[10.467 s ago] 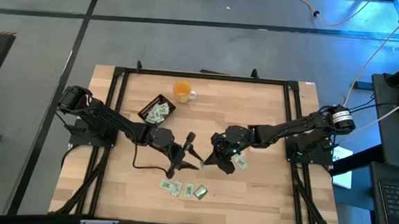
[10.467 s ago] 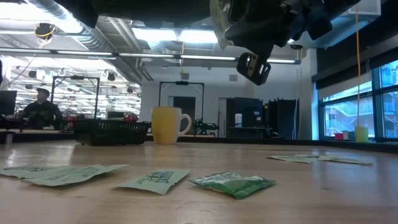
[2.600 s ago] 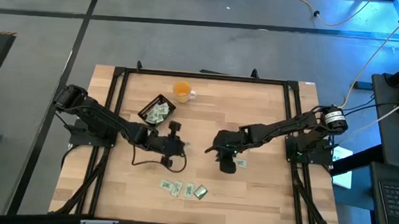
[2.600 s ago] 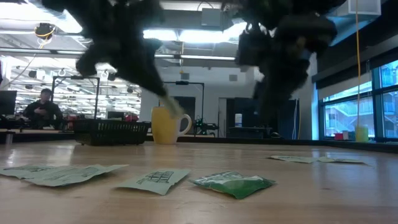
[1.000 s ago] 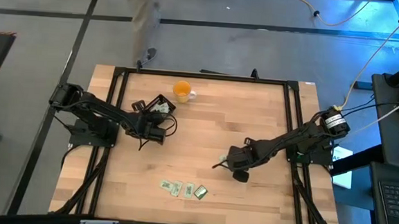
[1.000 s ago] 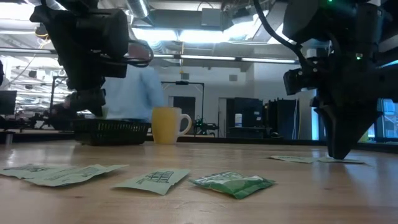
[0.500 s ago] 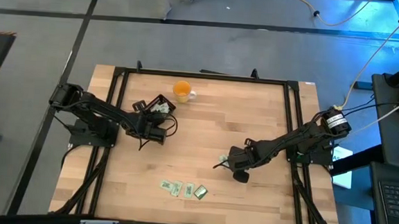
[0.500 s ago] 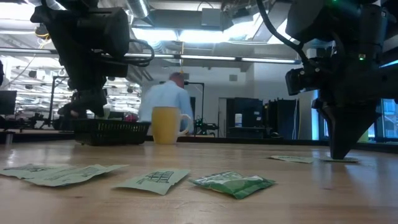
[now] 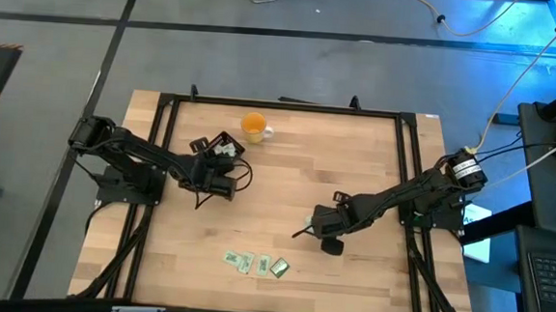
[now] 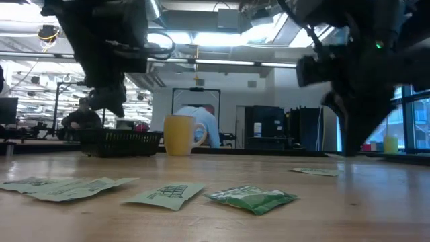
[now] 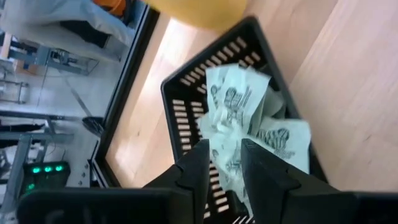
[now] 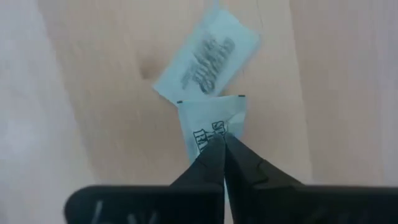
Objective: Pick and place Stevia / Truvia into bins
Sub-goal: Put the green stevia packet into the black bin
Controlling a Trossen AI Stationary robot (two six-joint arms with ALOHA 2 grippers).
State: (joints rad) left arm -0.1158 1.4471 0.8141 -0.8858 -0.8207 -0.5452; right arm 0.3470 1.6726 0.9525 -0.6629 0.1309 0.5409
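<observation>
Yellow cup [image 9: 253, 126] on wooden table [image 9: 355, 161]

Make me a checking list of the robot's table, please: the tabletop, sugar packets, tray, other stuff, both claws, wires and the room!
Surface: wooden table, black frame.
Job's things: black tray holds sachets; four sachets near front edge; one sachet beside right gripper.
Clutter: yellow cup.
Grippers: left gripper above tray, open; right gripper shut on a sachet.
Cables: orange cable on floor.
Surroundings: person behind cup; another person seated.
</observation>
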